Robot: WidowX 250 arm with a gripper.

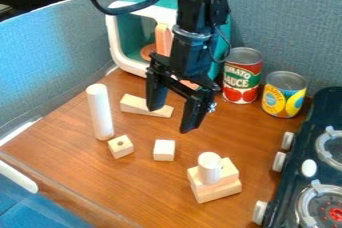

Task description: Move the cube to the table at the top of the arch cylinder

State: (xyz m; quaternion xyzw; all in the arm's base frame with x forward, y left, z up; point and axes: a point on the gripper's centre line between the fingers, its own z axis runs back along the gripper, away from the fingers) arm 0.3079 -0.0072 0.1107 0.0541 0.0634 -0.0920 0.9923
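Nothing held in gripper point(172, 118), jaws spread! Plain cube point(164, 150) camera-side of it: likely light, stiff; best pinch, opposite sides.

On the surface point(140, 192), at left, upright cylinder point(100, 114); just before its foot, slightly right, holed cube point(121, 149); right of that, apart, other cube point(164, 151); behind both cubes, wedge point(142, 107); farther right and nearer the front, short cylinder point(209, 168) atop stacked blocks point(220, 190); at the back, open-fronted box point(115, 37) with upright piece point(162, 39) inside; right of box, tomato can point(240, 79), then second can point(284, 97), slightly nearer; along the right edge, stove point(324, 107)
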